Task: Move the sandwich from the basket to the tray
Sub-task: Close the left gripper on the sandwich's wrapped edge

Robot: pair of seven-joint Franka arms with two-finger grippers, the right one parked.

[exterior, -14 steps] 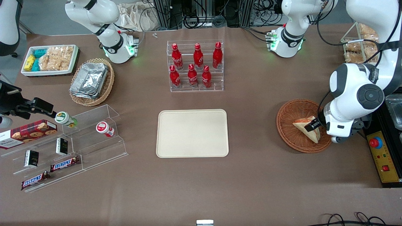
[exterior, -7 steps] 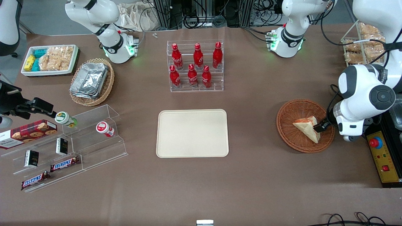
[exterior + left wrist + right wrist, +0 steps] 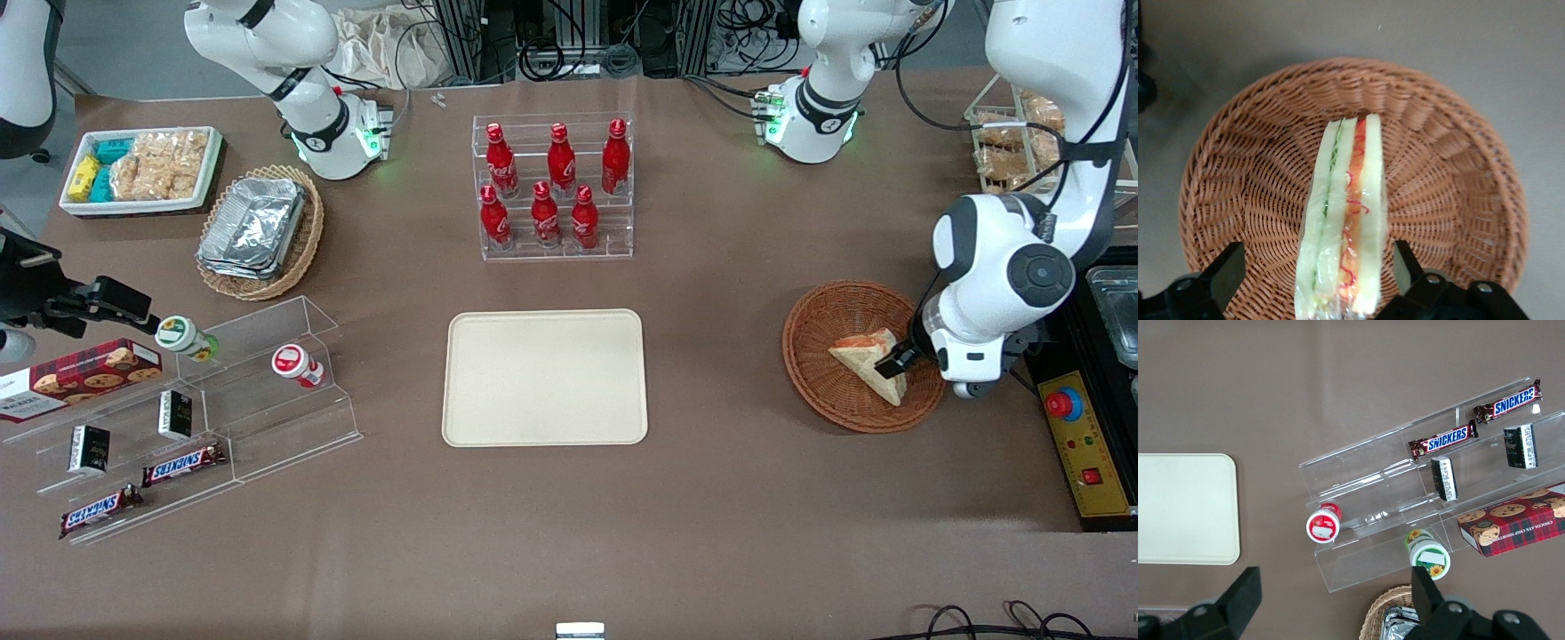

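Tabletop unchanged; gripper (image 3: 892, 364) now closer over sandwich (image 3: 869, 362), straddling it.

End effector (image 3: 1315, 277) fingers stand apart, flanking sandwich (image 3: 1343, 220); tray (image 3: 544, 377) bare

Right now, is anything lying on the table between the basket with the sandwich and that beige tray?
No. In the front view only bare brown tabletop separates the basket from the tray.
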